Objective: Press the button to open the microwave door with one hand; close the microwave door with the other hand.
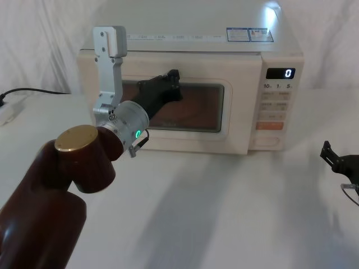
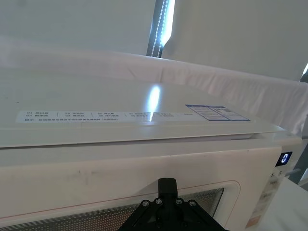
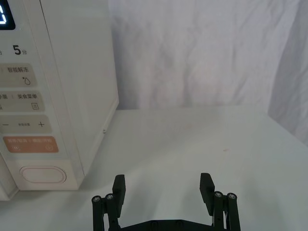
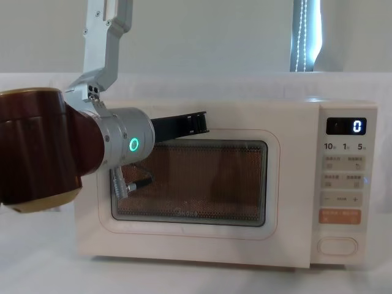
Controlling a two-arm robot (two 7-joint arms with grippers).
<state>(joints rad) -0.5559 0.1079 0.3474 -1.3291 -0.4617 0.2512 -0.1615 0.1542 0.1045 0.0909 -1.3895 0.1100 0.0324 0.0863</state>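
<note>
Over to the right gripper first: spread wide, gripping nothing, sitting low above the table and well apart from the microwave's front corner. Looking from there to the button: ahead and off toward the robot's left, right at the foot of the control panel, just under the orange key. Lying with its long axis level, so wide across and short top to bottom. Clearly nearer this arm than the other, by a good margin.

Now across to the left gripper: pressed together on nothing, reaching in from the robot's left and tipped up against the microwave door near the upper edge of the dark window. Seen from the wrist as a single black tip apparently touching the cream frame. Looks slightly ajar, that door, a gap to pick out along the panel side.

Judging by all that, any press belongs to the right side: swing left, push forward, meet the pill square on its face. Worth watching for a drift upward onto the orange key, sitting just above
</note>
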